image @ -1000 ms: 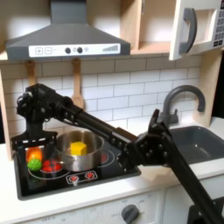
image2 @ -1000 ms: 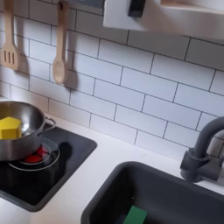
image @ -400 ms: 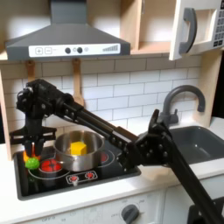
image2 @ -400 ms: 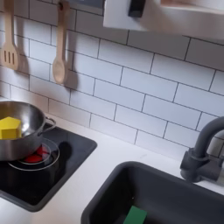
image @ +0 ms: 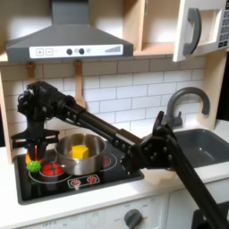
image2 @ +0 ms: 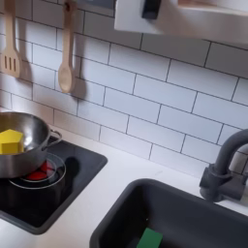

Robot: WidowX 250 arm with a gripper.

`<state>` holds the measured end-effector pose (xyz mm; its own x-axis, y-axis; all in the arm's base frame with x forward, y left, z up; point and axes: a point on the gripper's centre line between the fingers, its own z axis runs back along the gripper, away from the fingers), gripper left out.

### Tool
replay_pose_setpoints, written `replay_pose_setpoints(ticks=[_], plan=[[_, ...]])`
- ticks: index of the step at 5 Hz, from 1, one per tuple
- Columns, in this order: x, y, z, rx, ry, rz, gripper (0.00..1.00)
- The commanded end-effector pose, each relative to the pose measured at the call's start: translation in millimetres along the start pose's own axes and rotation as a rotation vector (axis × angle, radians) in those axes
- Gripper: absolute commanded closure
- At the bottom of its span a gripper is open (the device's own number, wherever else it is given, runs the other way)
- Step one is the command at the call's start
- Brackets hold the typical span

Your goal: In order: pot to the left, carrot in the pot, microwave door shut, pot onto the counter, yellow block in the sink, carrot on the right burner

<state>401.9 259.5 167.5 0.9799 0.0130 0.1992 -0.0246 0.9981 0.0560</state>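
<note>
In the first exterior view my gripper (image: 36, 150) hangs over the cooktop's left burner, fingers pointing down and shut on the carrot (image: 34, 161), whose green tip points to the front, toward the camera. The steel pot (image: 82, 146) stands right of it on the cooktop with the yellow block (image: 80, 152) inside. Pot (image2: 17, 145) and yellow block (image2: 10, 141) also sit at the second exterior view's left edge. The microwave door (image: 199, 29) stands open at the upper right. The sink (image: 202, 143) lies at the right, and the cream counter (image: 134, 192) runs in front.
The black cooktop (image: 107, 174) has red burner rings and front knobs. A dark faucet (image2: 225, 167) arches over the sink basin (image2: 184, 208), where a flat green piece (image2: 149, 238) lies. Wooden utensils (image2: 66, 48) hang on the tiled wall. My arm (image: 152, 152) crosses the counter.
The gripper has risen slightly over the left burner, with the carrot still lying flat beneath it. The pot and the yellow block have not moved.
</note>
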Motion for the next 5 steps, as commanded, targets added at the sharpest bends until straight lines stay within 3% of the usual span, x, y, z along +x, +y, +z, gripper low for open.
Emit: replay_pose_setpoints(ticks=[1, 3, 4, 5], plan=[[3.1, 1.6, 5.4, -0.013, -0.011, -0.014, 0.00], [5.5, 3.2, 4.2, -0.013, -0.007, -0.024, 0.00], [-3.4, 9.8, -2.3, -0.003, 0.022, -0.025, 0.00], [-5.2, 9.4, -16.7, -0.026, 0.038, -0.033, 0.00]])
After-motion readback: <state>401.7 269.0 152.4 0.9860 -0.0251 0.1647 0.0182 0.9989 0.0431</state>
